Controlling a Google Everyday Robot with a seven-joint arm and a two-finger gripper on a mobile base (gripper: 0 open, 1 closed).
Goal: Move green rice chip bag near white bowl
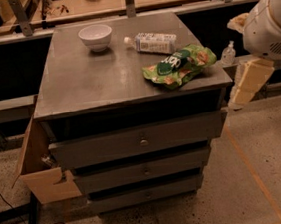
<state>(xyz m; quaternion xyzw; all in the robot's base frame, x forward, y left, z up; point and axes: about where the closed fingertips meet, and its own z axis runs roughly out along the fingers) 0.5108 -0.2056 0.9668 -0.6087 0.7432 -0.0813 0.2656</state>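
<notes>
The green rice chip bag (179, 65) lies flat near the right front corner of the grey cabinet top (87, 84). The white bowl (95, 36) stands upright at the back, left of centre, well apart from the bag. My arm comes in from the right edge of the view. My gripper (246, 84) hangs off the cabinet's right side, just right of and higher than the bag. It touches nothing.
A white bottle with a printed label (153, 42) lies on its side between the bowl and the bag. The cabinet has three drawers (144, 142). An open cardboard box (39, 169) sits at its left. A small clear bottle (228, 53) stands behind on the right.
</notes>
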